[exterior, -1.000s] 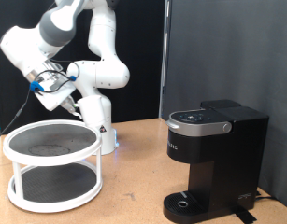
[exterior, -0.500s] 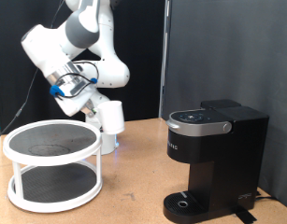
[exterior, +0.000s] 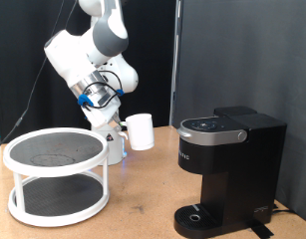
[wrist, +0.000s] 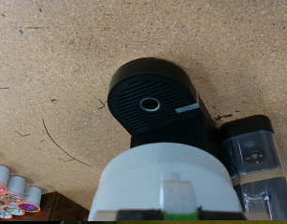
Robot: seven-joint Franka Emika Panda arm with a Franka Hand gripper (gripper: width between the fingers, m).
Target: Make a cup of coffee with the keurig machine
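My gripper (exterior: 126, 126) is shut on the white cup (exterior: 141, 131) and holds it roughly upright in the air, between the round rack and the keurig machine (exterior: 228, 159). The black machine stands at the exterior view's right with its lid shut and its drip tray (exterior: 197, 214) bare. In the wrist view the cup (wrist: 162, 177) fills the lower middle, with one finger (wrist: 178, 196) showing against it. Beyond it lies the machine's round drip tray (wrist: 150, 98) and body.
A white two-tier round rack (exterior: 55, 171) stands at the exterior view's left on the wooden table (exterior: 143, 204). The arm's base (exterior: 111, 149) is behind the rack. Several coffee pods (wrist: 12, 191) show at the wrist view's edge. A dark curtain hangs behind.
The arm has swung from above the rack towards the exterior view's right, carrying the white cup closer to the machine.
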